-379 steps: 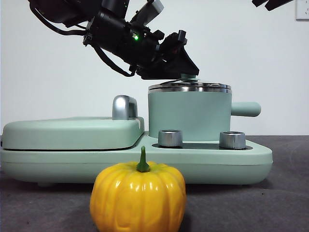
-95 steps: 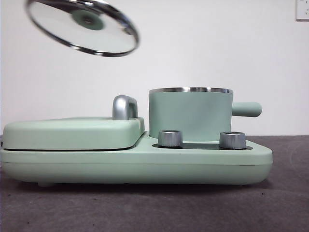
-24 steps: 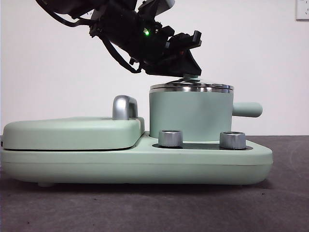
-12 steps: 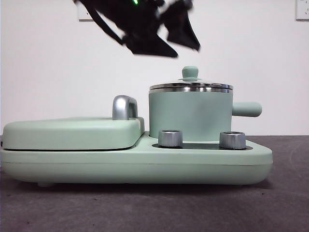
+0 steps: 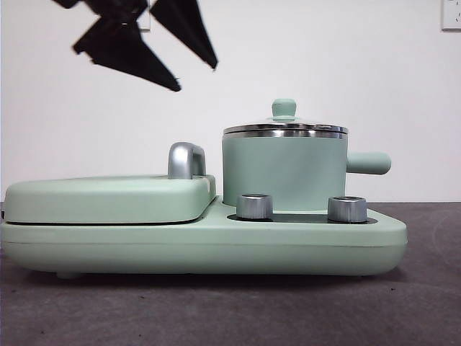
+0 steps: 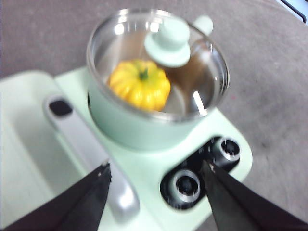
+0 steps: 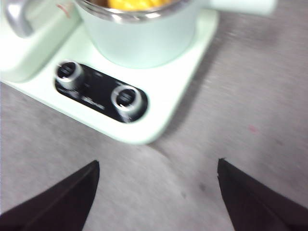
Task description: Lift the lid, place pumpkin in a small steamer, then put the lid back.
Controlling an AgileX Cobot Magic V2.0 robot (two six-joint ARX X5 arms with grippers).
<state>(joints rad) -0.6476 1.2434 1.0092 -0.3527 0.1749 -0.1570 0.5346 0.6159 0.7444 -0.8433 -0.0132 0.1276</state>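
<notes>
Left end effector (image 5: 176, 68) released and empty, jaws spread, up in the air, below and to its right the glass lid (image 5: 285, 128) with mint knob seated on the small steamer (image 5: 282, 171), glossy yellow-orange ribbed pumpkin (image 6: 139, 89) inside it, right end effector (image 7: 156, 192) released, above the counter (image 7: 250, 144).

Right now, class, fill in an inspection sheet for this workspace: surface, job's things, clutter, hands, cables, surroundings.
Surface: dark grey table, bare in front of the appliance.
Job's things: lid seated on the small steamer; pumpkin inside, seen through the glass.
Clutter: grill cover closed beside the steamer; two control knobs in front.
Hands: left hand open, empty, raised above the appliance; right hand open, empty, over the table.
Cables: nothing seen.
Surroundings: plain white wall.
</notes>
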